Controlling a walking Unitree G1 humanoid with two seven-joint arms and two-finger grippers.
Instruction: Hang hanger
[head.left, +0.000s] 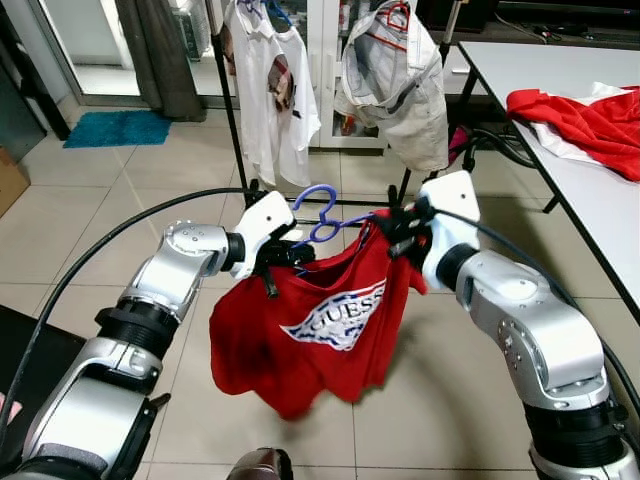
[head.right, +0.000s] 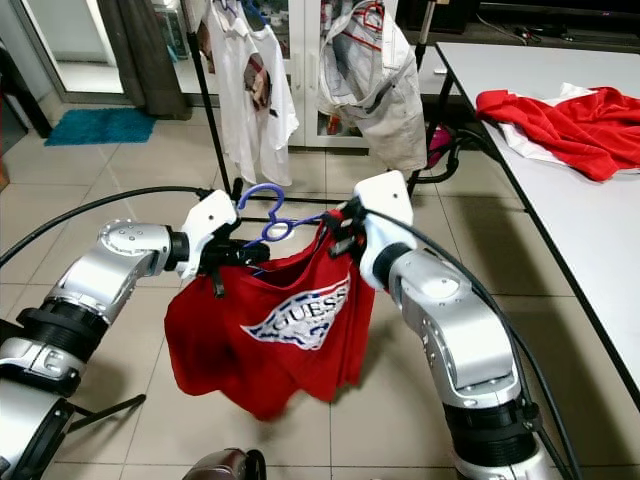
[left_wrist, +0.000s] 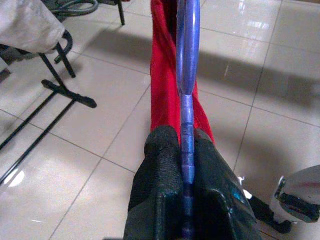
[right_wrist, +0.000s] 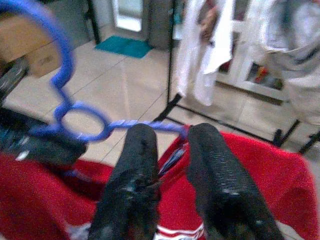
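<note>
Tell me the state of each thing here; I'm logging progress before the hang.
Blue hanger: held up, not yet on the rack.
Red T-shirt: draped on the hanger, sagging.
Left claw: shut on the hanger.
Right claw: open at the shirt's shoulder.
Clothes rack: two garments hanging.
Red cloth: crumpled on the table.

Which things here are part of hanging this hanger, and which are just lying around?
Part of the job:
blue hanger, pinched in the left tool
red T-shirt draped on it
right tool, at the shirt's other shoulder
black clothes rack

Lying about:
white shirt and beige garment on the rack
red cloth on the white table
teal mat
</note>
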